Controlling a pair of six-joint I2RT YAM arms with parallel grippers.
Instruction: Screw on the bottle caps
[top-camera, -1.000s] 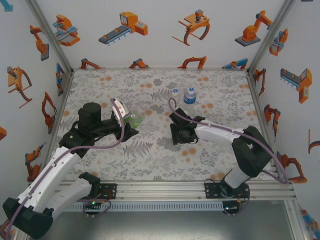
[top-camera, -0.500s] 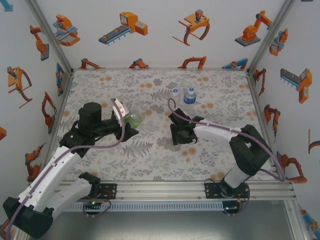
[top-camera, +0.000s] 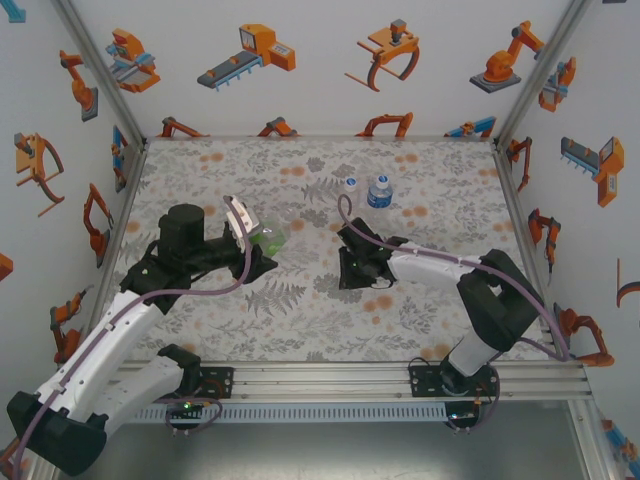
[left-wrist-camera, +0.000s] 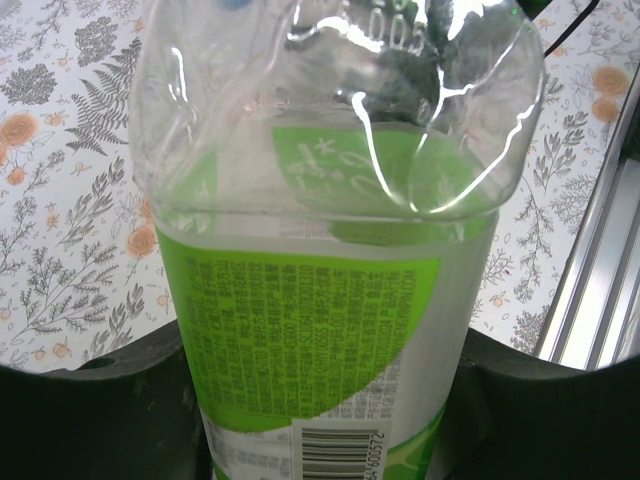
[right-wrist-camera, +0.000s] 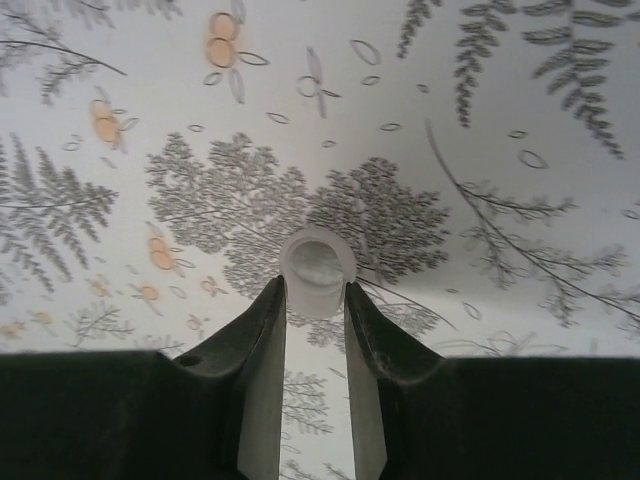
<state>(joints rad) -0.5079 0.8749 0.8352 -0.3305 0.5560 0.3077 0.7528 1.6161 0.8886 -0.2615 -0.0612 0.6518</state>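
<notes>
Left gripper (top-camera: 258, 250): we see it clamped on the green-labelled bottle (left-wrist-camera: 320, 300), dark fingers (left-wrist-camera: 100, 410) pressing either side of the lower body. From above, the bottle lies tilted off the table (top-camera: 300, 320), its base pointing toward the middle of the table.

Writing: the green label carries a dense block of dark print, too small for us to read. A barcode sits at the lower edge, its digits cut off. There are embossed figures on the clear base, which we cannot make out.

Right gripper (right-wrist-camera: 316, 298): it points down at the table, its two fingertips closed against opposite sides of a whitish bottle cap (right-wrist-camera: 317, 265). The cap sits on the fern print, open side up.

The colourless bottle (top-camera: 350, 186) and the blue-labelled bottle (top-camera: 379, 192) stand upright just beside each other at the far middle, well apart from both grippers. Their labels are unreadable.

Edges: an aluminium rail (top-camera: 400, 372) runs along the near side, and walls (top-camera: 320, 90) printed with orange robots close the other three. We note bare tabletop between the grippers and across the near half.
</notes>
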